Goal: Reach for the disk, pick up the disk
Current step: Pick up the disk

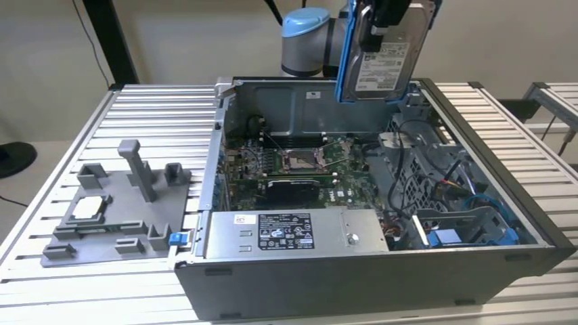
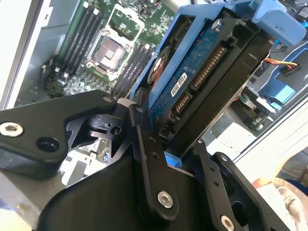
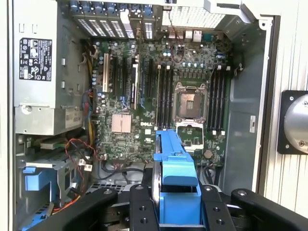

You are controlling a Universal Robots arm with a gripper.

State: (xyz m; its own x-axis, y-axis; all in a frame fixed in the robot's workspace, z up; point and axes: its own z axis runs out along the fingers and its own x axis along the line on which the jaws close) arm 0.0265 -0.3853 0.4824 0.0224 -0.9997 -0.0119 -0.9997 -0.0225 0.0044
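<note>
The disk [image 1: 384,57], silver-grey with a white label and blue side rails, hangs upright above the far wall of the open computer case [image 1: 380,271]. My gripper [image 1: 390,15] is shut on it from above. In the second wrist view the black fingers [image 2: 140,130] clamp the disk [image 2: 192,82], whose connector edge and blue rail show between them. In the first wrist view the disk's blue rail [image 3: 175,166] stands between the gripper's [image 3: 175,204] two fingers, over the motherboard [image 3: 159,96].
The case lies open on a slatted metal table [image 1: 145,101]. Inside it are the motherboard [image 1: 298,169], a power supply [image 1: 289,233], cables and a blue plastic bay [image 1: 461,233]. A grey fixture [image 1: 118,217] holding a small white-topped chip stands at the exterior view's left.
</note>
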